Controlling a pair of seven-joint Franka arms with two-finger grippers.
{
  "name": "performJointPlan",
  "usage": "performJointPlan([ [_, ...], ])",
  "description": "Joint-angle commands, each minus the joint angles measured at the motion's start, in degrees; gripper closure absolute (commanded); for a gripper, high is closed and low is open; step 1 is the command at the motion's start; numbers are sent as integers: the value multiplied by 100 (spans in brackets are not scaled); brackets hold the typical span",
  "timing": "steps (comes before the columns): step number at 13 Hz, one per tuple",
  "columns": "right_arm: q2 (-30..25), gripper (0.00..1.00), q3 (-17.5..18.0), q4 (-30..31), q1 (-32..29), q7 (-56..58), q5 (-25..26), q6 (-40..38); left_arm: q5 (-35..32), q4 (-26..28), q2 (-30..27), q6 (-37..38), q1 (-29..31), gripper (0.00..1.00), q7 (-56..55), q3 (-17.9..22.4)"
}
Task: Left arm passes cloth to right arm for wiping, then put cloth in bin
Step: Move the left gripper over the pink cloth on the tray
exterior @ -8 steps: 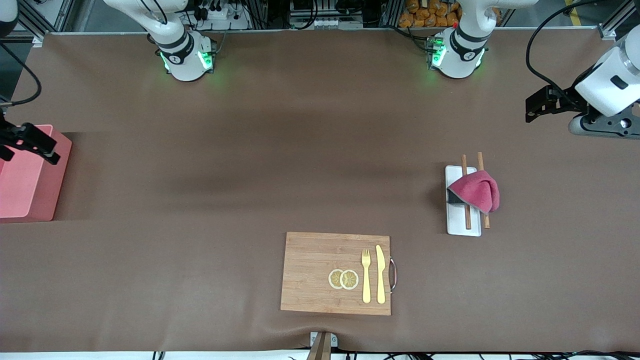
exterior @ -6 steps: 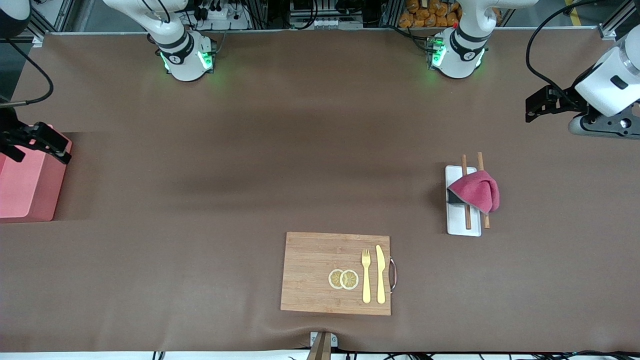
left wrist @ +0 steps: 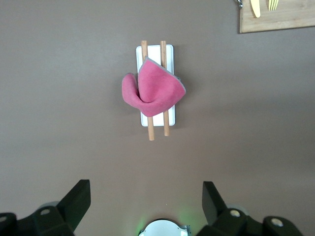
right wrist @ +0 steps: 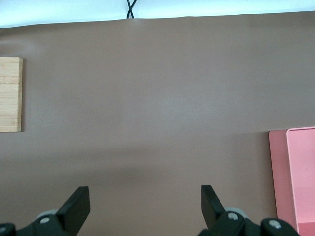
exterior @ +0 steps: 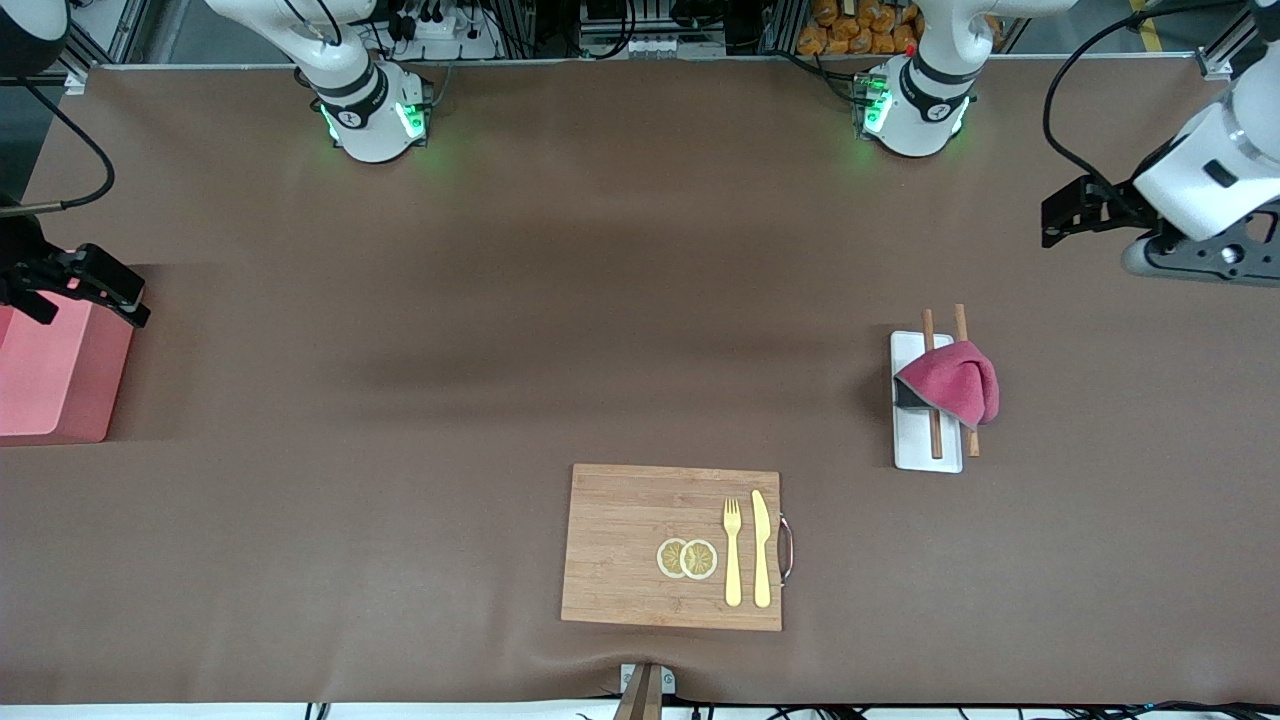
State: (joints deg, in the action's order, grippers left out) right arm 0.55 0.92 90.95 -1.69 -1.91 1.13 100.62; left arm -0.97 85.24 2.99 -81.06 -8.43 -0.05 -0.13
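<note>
A brown table point(exterior: 500, 300) seen from a high camera facing two white robot arms. At the right arm's end of the table stands the bin point(exterior: 50, 375), a salmon-pink rectangular box with thick walls; what little of its inside shows in the right wrist view point(right wrist: 300, 182) looks bare pink, though most of it is out of frame. Toward the left arm's end lies a small white tray point(exterior: 925, 445), its long axis running from the robots' side toward the front camera. Two wooden chopsticks point(exterior: 931, 430) lie lengthwise along it, one on the tray and one at its edge nearer the left arm's end, their tips reaching past the tray toward the robots. The cloth point(exterior: 955, 385), raspberry pink with a strip of grey face showing, lies crumpled across the chopsticks and the tray, overhanging the tray's edge toward the left arm's end; its folded point faces the right arm's end. Nearer the front camera, midway along the table, lies a wooden board point(exterior: 640, 545) bearing two lemon slices point(exterior: 687, 558), a yellow fork point(exterior: 732, 550) and a yellow knife point(exterior: 761, 548), both pointing toward the robots. The left gripper point(left wrist: 146, 201) hangs in the air with fingers spread wide and empty. The right gripper point(right wrist: 145, 204) hangs just beside the bin, fingers likewise spread and empty.
</note>
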Motion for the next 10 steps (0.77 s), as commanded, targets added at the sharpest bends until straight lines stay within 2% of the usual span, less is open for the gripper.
performJointPlan([
  [1,33,0,-4,-60,-7,-29,45,-51,-149,-148,376,72,-167,0,65,-39],
  [5,42,0,-13,-42,-16,-38,45,-95,-149,-148,913,-164,-167,0,1312,-48],
  [10,33,0,-22,-68,-130,15,37,-227,-149,-139,1782,-972,-238,0,2287,-57],
])
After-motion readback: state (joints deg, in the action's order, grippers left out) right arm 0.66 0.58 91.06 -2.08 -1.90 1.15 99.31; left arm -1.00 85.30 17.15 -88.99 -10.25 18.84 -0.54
